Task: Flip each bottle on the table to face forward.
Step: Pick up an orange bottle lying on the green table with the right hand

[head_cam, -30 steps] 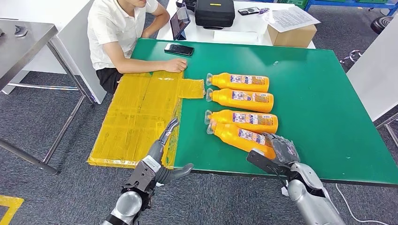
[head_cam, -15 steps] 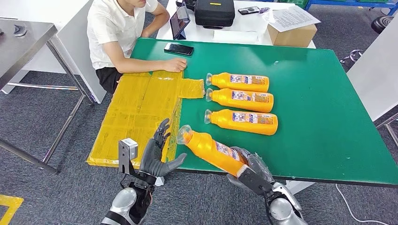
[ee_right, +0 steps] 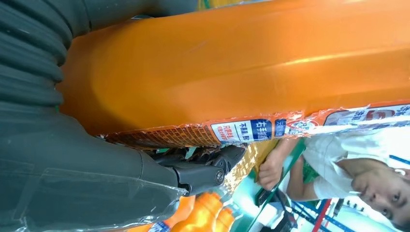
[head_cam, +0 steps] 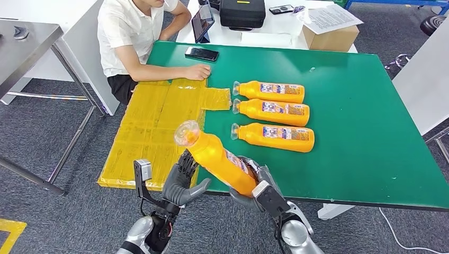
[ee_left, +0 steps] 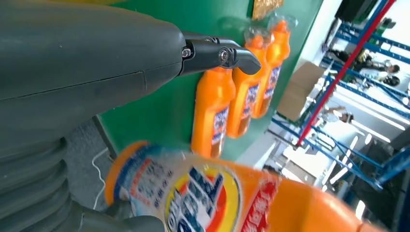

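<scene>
While lifted by the right robot hand (head_cam: 254, 185) — one orange bottle (head_cam: 219, 159); three bottles (head_cam: 272, 114) on the table (head_cam: 360, 132).

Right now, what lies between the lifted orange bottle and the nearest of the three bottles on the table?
Only bare green table. In the head view the lifted bottle, gripped by the right hand, stands apart from the nearest bottle.

Silver jointed arms, dark grey many-fingered left hand (head_cam: 181, 180) and right hand (head_cam: 254, 186), grey ribbed wrist covers, boxy grey wrist cameras.
</scene>
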Controlling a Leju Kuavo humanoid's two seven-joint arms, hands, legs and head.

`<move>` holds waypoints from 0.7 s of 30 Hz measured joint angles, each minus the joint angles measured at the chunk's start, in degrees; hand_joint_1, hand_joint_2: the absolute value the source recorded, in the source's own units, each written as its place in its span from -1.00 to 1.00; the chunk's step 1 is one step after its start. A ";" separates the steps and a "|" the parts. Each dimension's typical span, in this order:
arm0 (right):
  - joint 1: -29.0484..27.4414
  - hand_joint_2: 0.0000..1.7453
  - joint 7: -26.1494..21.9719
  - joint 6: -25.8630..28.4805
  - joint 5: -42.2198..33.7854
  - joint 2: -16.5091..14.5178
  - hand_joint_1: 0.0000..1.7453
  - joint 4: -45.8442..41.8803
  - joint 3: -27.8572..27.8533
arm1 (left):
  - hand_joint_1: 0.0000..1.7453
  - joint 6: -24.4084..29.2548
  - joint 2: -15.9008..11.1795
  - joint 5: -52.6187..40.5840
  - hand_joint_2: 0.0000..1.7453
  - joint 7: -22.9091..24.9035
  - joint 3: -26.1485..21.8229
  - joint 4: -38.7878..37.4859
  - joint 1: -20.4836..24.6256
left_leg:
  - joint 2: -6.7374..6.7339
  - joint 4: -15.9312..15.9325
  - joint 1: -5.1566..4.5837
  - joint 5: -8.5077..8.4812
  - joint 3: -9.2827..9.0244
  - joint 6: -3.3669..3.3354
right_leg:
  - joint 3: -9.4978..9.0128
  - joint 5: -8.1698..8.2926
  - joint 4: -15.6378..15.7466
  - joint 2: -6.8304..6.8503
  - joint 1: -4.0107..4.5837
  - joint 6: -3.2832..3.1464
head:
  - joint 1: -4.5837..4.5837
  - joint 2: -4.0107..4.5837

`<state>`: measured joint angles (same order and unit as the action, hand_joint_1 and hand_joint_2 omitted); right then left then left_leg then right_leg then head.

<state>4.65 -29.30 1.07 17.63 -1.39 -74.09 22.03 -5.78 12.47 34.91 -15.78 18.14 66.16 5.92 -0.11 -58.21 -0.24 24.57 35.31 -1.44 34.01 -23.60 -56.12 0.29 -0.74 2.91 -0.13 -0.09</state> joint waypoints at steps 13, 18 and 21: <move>6.20 1.00 1.37 -0.76 3.65 -2.77 1.00 13.23 7.59 | -1.00 -3.47 -0.11 1.10 1.00 -0.17 2.39 4.54 0.14 | 0.00 0.00 0.00 -0.01 0.01 0.00 | 0.02 0.00 -0.01 0.00 0.00 0.00 | 0.02 0.00; 7.81 1.00 1.99 0.54 5.42 -3.23 1.00 15.25 9.40 | -0.10 -3.37 -0.28 0.81 1.00 -0.17 2.44 4.55 0.14 | 0.00 0.00 0.00 -0.01 0.02 0.00 | 0.06 0.00 0.00 0.00 0.00 0.00 | 0.01 0.00; 8.45 1.00 2.49 1.64 6.35 -3.44 1.00 15.85 10.37 | 1.00 -2.50 -0.49 -0.72 1.00 -0.17 2.65 4.44 0.35 | 0.00 0.00 0.00 -0.01 0.02 0.00 | 0.06 0.00 0.00 0.00 0.00 0.00 | 0.01 0.00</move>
<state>13.10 -26.81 2.71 23.98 -4.84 -58.24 32.40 -8.28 11.98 34.20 -15.96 20.79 70.60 6.26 -0.11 -58.22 -0.24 24.57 35.34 -1.45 34.06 -23.59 -56.12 0.29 -0.74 2.91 -0.12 -0.09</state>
